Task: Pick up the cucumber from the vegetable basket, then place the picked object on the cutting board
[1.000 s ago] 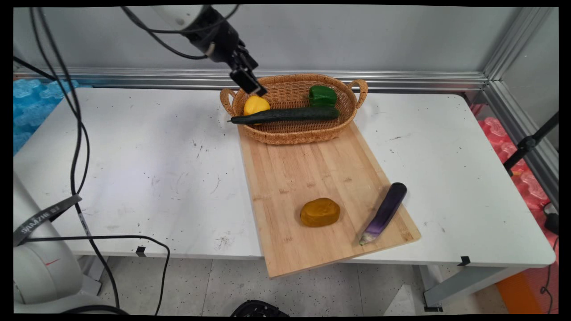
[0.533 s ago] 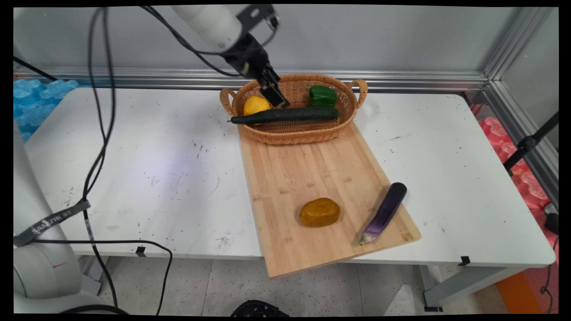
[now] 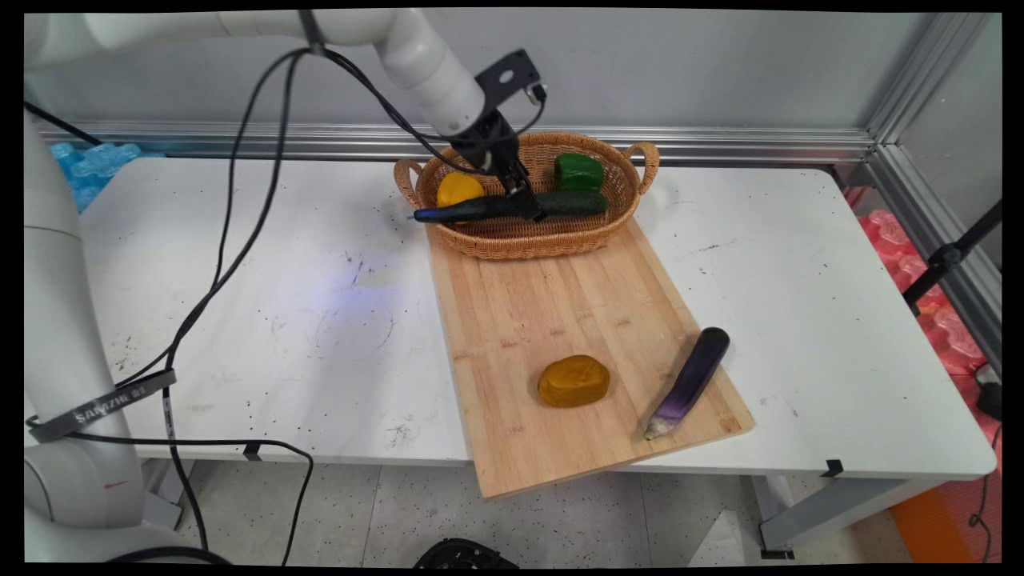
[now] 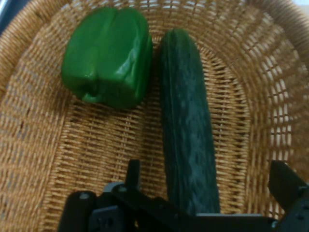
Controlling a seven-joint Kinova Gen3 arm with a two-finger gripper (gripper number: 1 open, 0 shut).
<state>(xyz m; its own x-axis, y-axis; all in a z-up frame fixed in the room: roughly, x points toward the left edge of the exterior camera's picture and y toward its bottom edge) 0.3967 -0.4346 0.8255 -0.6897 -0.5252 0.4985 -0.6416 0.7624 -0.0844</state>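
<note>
Two black fingers of the gripper (image 4: 207, 186) are standing wide apart, straddling the long dark green cucumber (image 4: 186, 121) that is lying in the oval woven wicker basket (image 3: 612, 214). Just beside it a glossy green bell pepper (image 4: 108, 55) is sitting, with a yellow pepper (image 3: 458, 188) resting at the basket's other end.

text: "SAMZHE"-like lettering, partly legible | on: grey strap (image 3: 100, 405) around black cables (image 3: 232, 240)
</note>
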